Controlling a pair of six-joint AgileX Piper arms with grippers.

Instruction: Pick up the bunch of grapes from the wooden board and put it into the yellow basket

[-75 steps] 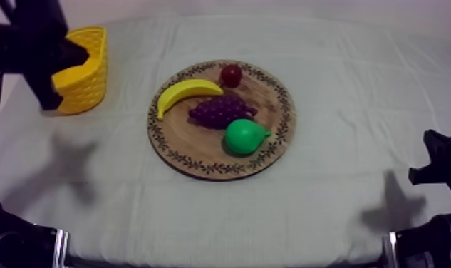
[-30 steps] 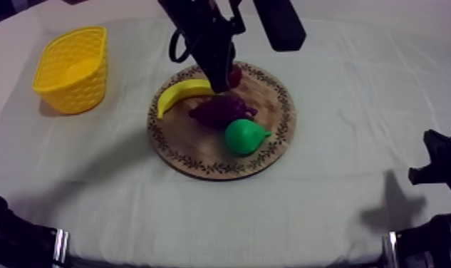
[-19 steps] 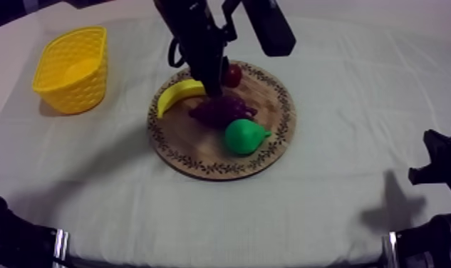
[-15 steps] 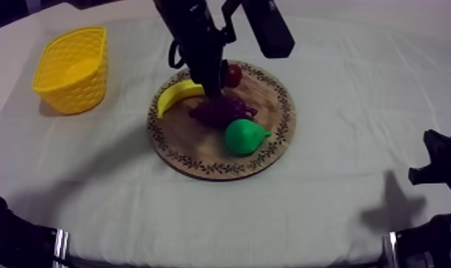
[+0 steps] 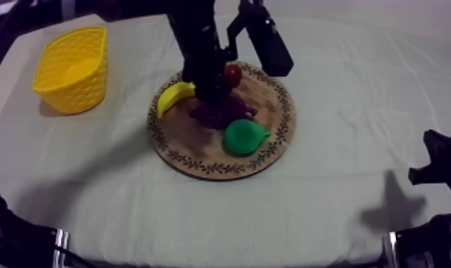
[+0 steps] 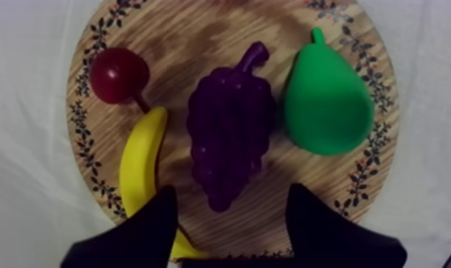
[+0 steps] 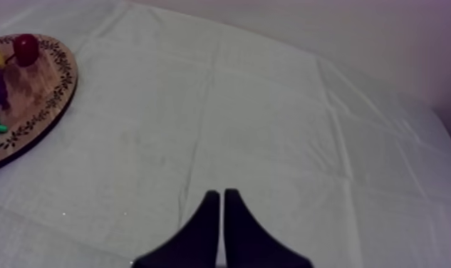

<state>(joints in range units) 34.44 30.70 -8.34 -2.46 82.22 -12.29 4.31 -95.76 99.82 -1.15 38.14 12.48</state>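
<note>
The purple bunch of grapes (image 6: 230, 135) lies in the middle of the round wooden board (image 6: 92, 178), stem pointing away from my left gripper (image 6: 231, 214). That gripper hovers open over the bunch's near end, one black finger (image 6: 153, 228) by the banana (image 6: 141, 167), the other finger (image 6: 313, 228) below the green pear (image 6: 326, 100). In the top view my left arm (image 5: 203, 57) reaches over the board and hides part of the grapes (image 5: 224, 114). The yellow basket (image 5: 73, 68) stands at the far left. My right gripper (image 7: 221, 203) is shut on nothing, off the board (image 7: 35, 114).
A small red fruit (image 5: 233, 74) sits at the board's far rim, the pear (image 5: 242, 137) toward the front and the banana (image 5: 172, 96) at the left. My right arm (image 5: 442, 167) rests at the table's right edge. Bare cloth lies between board and basket.
My left arm swung from beside the basket to over the board, then sank lower over the grapes, covering more of the banana and the bunch. The right arm stayed still.
</note>
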